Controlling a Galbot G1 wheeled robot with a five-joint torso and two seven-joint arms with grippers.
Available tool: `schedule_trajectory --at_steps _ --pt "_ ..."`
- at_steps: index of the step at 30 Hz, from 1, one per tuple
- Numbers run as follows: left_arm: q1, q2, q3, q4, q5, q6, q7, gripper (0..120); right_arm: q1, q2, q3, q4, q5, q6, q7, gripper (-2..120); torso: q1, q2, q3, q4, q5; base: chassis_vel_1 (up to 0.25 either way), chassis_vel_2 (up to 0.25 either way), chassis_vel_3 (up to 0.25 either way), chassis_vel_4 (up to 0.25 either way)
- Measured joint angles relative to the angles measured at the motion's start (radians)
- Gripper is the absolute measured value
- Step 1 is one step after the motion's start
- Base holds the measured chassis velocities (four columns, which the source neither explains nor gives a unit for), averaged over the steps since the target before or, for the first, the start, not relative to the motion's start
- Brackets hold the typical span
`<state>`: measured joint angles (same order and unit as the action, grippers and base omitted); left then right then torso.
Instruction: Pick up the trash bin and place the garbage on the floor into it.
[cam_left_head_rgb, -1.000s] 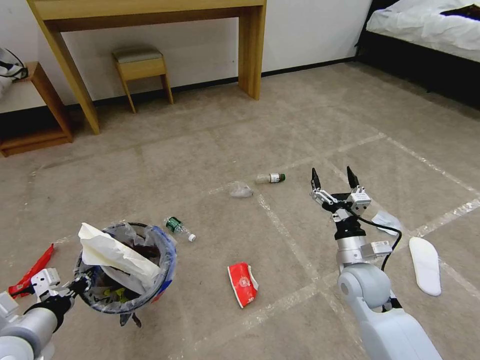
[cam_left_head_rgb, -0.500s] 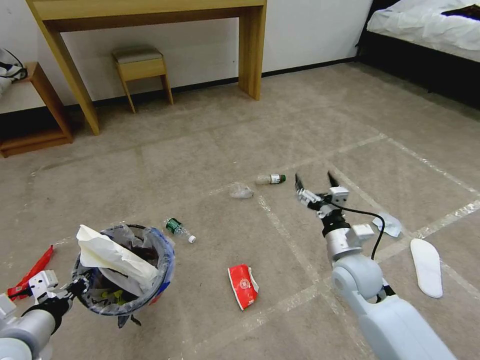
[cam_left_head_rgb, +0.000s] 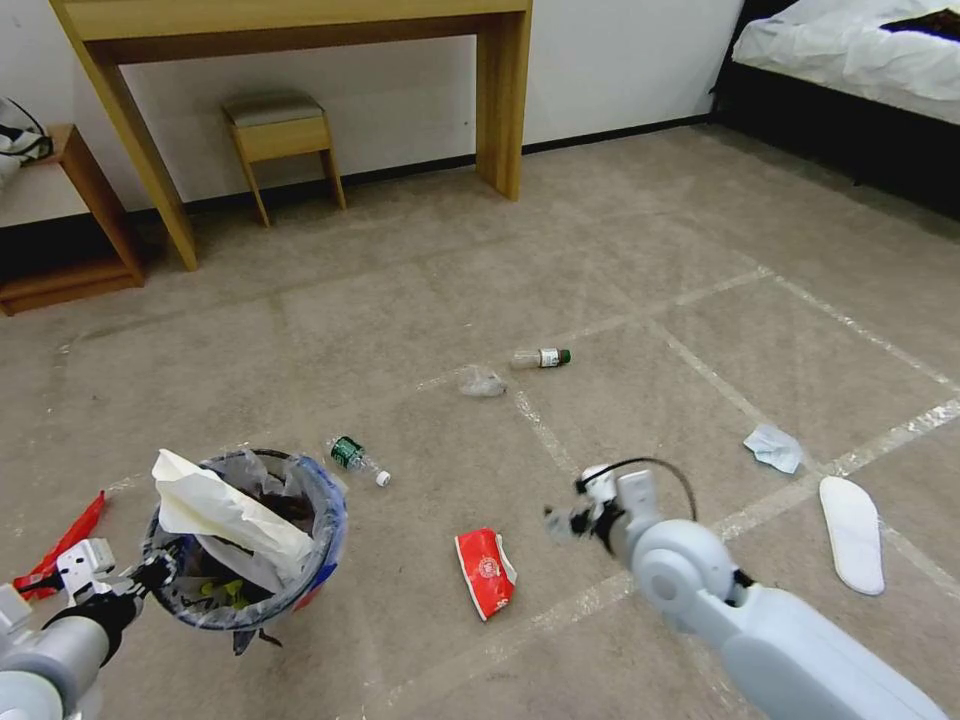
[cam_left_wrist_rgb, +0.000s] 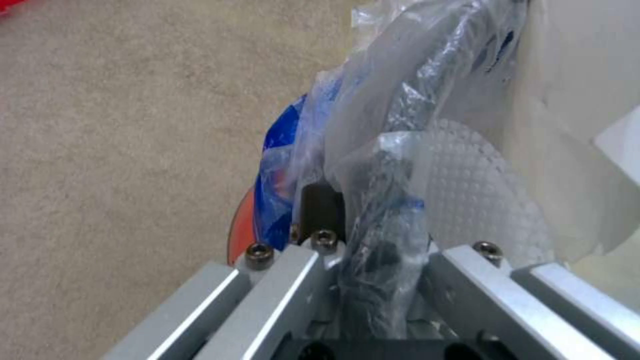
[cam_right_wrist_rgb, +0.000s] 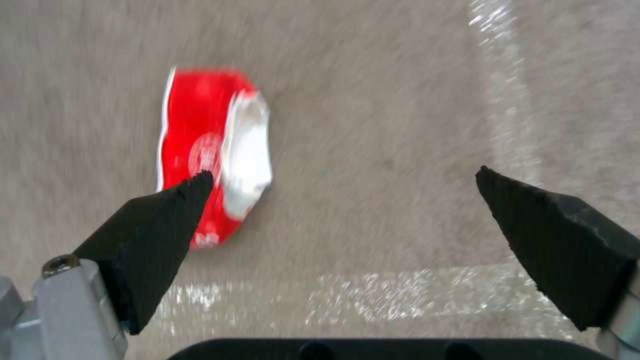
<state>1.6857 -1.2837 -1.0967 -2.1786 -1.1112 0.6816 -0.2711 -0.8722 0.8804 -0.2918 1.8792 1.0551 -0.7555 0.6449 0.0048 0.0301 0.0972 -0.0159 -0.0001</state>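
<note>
Left gripper (cam_left_head_rgb: 150, 575): lower left of head view; jaws clamped on the bag-covered rim of the bin, bin held clear of the floor.
Trash bin (cam_left_head_rgb: 300, 590): small round red plastic bucket lined with crinkly clear, blue-printed bag; lower left; white crumpled paper (cam_left_head_rgb: 225, 510) sticking out over its rim.
Green-labelled clear plastic bottle (cam_left_head_rgb: 355, 457): on the carpet just right of the bin.
Flattened red-and-white wrapper (cam_left_head_rgb: 486, 570): lower centre, on the carpet between bin and right gripper.
Right gripper (cam_right_wrist_rgb: 343, 200): lower centre-right of head view, just right of the wrapper; jaws spread wide, empty; in right wrist view one fingertip (cam_right_wrist_rgb: 170, 210) overlaps the wrapper's edge.
Green-capped clear bottle (cam_left_head_rgb: 540, 357): mid-frame, farther off.
Pale blue crumpled tissue (cam_left_head_rgb: 773, 447): right of centre.
Step in hand: probably approach to the red wrapper.
Next move calls for: centring the jaws over the wrapper, lowering to the carpet, closing on its thin edge.
</note>
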Motion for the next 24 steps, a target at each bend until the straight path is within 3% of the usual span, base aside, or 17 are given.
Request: schedule_trajectory --at_steps 11,13,24 --pt "0.017 -0.029 -0.009 -0.020 0.013 -0.003 0.002 1 0.110 0.047 -0.169 -0.098 -0.017 0.008 -0.015 100 0.000 0.000 0.000 -0.0002 -0.0002 0.000 0.000 0.000 0.000" --pt "0.029 -0.037 -0.024 -0.027 0.013 -0.006 0.003 1 0.150 0.098 -0.212 -0.176 -0.015 0.012 -0.027 100 0.000 0.000 0.000 0.0000 -0.0001 0.000 0.000 0.000 0.000" --pt "0.035 -0.046 -0.034 -0.030 0.011 -0.009 0.003 1 0.159 0.196 -0.247 -0.329 -0.059 0.017 -0.037 100 0.000 0.000 0.000 0.0000 -0.0001 0.000 0.000 0.000 0.000"
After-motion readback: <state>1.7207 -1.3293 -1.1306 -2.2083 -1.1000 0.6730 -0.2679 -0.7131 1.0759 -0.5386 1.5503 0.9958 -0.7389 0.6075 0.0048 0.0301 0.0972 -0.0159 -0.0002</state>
